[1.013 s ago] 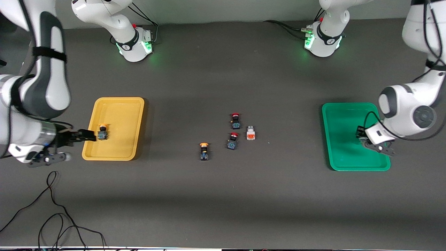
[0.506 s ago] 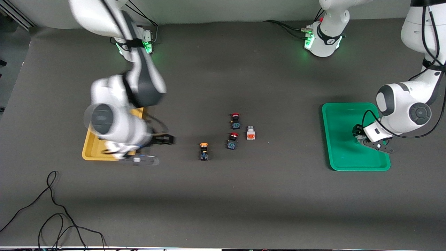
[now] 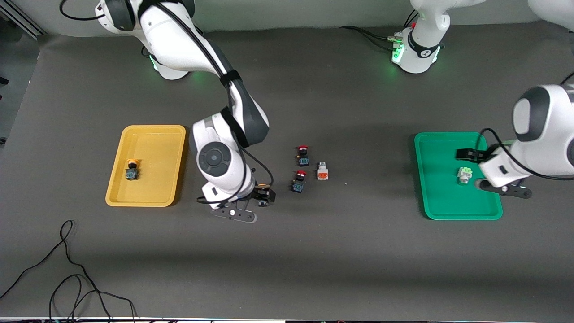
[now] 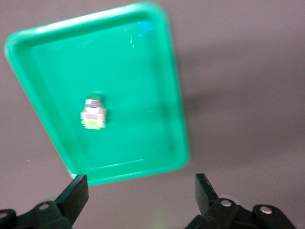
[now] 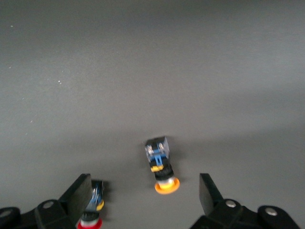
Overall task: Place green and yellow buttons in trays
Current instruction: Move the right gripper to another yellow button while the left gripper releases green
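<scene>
One yellow-capped button (image 3: 131, 171) sat in the yellow tray (image 3: 154, 134), and the pale-green one (image 3: 463, 174) lay in the green tray (image 3: 435, 148). Second yellow-capped button (image 5: 162, 165) was on the table near the red-capped pair (image 3: 301, 168), with the right gripper (image 3: 261, 197) hovering over it, fingers spread wide. Left gripper (image 3: 474, 168) hung over the green tray, also wide open.

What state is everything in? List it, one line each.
left tool: open, empty, above the green tray.
right tool: open, over the loose yellow button.
loose yellow button: lying on the table, ungripped.
other yellow button: in the yellow tray.
green button: in the green tray.
</scene>
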`<state>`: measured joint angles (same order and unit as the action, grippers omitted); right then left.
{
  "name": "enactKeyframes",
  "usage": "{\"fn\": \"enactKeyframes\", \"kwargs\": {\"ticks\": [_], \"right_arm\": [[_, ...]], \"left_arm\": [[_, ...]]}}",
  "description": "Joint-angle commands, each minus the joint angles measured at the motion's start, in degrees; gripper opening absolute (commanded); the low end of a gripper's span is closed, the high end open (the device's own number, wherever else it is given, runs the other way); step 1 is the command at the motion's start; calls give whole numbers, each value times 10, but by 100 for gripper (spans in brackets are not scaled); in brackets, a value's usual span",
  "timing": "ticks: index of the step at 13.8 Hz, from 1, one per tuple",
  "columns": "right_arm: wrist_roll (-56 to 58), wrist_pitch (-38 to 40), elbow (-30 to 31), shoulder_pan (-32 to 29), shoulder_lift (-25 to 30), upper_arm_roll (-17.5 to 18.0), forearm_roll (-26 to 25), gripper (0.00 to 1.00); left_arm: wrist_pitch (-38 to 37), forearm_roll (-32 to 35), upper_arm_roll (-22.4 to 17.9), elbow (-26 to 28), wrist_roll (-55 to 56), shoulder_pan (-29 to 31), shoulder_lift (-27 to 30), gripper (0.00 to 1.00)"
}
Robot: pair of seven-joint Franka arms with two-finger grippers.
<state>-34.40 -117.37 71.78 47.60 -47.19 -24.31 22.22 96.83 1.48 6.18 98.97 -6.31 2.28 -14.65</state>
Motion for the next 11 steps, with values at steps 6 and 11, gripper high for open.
{"fn": "enactKeyframes", "kwargs": {"ticks": [6, 11], "right_arm": [[36, -160, 105, 34, -42, 8, 8, 100], [36, -158, 109, 36, -40, 11, 8, 45]], "left_arm": [[75, -60, -5, -79, 348, -220, -98, 100], [251, -53, -5, -77, 480, -321, -208, 100]]}}
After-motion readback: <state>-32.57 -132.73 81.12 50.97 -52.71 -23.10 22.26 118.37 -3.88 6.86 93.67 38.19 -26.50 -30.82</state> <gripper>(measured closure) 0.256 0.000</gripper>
